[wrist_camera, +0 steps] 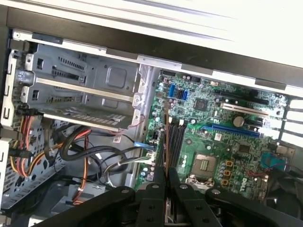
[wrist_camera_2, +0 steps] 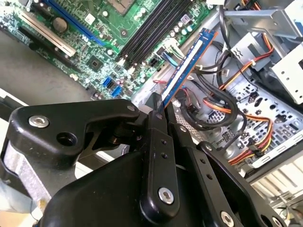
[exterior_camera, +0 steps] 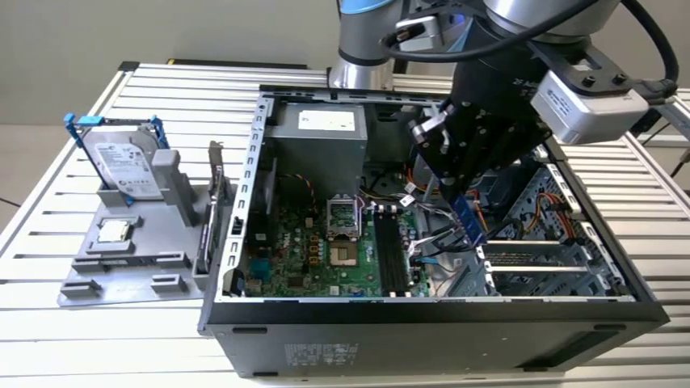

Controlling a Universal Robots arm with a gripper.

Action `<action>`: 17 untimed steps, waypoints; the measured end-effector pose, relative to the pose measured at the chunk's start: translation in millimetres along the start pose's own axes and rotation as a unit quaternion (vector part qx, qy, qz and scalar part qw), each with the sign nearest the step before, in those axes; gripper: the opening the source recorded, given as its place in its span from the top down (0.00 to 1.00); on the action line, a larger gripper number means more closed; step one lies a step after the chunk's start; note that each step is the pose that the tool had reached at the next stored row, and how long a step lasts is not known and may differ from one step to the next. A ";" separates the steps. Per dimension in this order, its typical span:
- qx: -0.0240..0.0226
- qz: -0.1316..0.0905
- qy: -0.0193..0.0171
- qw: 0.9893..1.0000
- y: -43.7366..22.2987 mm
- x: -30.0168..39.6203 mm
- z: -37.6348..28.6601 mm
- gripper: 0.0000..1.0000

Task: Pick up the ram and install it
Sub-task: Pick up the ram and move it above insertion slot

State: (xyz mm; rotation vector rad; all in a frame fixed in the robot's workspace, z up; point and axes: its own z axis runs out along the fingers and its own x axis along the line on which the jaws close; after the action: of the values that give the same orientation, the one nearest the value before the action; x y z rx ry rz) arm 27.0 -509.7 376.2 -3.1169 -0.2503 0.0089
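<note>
ram [exterior_camera: 469, 220] 1 | hard drive [exterior_camera: 121, 166] 1 | computer case [exterior_camera: 431, 315] 1

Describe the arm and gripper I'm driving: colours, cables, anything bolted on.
The arm is silver-grey with a blue joint cap and black cables looping over it. A pale grey box is mounted beside the wrist. The gripper is matte black; its fingers are jointed linkage bars fastened with silver screws.

ram [wrist_camera_2: 187, 66] in the tool [wrist_camera_2: 160, 105], above the cables beside the motherboard [exterior_camera: 323, 242] inside the case [exterior_camera: 431, 327].
</note>
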 end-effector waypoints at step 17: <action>0.000 0.064 0.001 0.998 0.0 0.0 0.0 1.00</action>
State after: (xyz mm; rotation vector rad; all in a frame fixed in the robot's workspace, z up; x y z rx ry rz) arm 27.1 -509.7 376.2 -3.1262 -0.0490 0.0074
